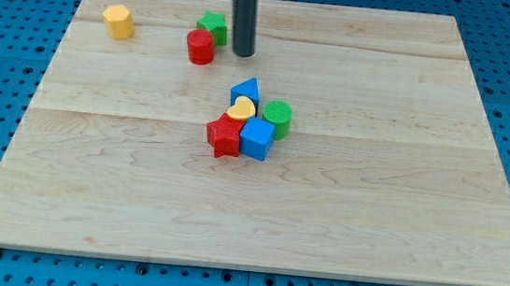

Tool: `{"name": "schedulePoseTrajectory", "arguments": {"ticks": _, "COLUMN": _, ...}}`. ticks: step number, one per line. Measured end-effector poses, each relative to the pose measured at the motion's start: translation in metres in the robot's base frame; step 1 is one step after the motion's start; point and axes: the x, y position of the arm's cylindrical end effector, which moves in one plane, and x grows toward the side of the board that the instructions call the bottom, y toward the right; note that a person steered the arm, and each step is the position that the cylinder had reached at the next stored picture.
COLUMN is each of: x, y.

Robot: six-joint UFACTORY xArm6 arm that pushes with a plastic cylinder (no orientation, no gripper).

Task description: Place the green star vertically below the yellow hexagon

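The green star (214, 24), near the bench's (397, 222) top edge beside the red cylinder (200, 47), looks light and slick; no claw here, only my tip (242, 53) just right of it, best pressed against a flat flank.

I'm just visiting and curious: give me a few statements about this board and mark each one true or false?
1. The yellow hexagon sits near the view's top left corner. True.
2. My tip rests left of the green star. False: it is just to the star's right.
3. A red cylinder sits right beside the green star. True.
4. The yellow heart lies alone. False: it sits in a cluster with a red star, blue cube, green cylinder and another blue block.
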Motion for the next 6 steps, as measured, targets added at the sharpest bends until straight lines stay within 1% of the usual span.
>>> {"name": "schedulePoseTrajectory", "arguments": {"ticks": 1, "x": -0.027, "y": -0.044}}
{"name": "schedulePoseTrajectory", "arguments": {"ticks": 2, "x": 0.009, "y": -0.081}}
{"name": "schedulePoseTrajectory", "arguments": {"ticks": 3, "x": 0.061, "y": -0.080}}
{"name": "schedulePoseTrajectory", "arguments": {"ticks": 4, "x": 0.079, "y": -0.085}}
{"name": "schedulePoseTrajectory", "arguments": {"ticks": 5, "x": 0.103, "y": -0.133}}
{"name": "schedulePoseTrajectory", "arguments": {"ticks": 6, "x": 0.116, "y": -0.105}}
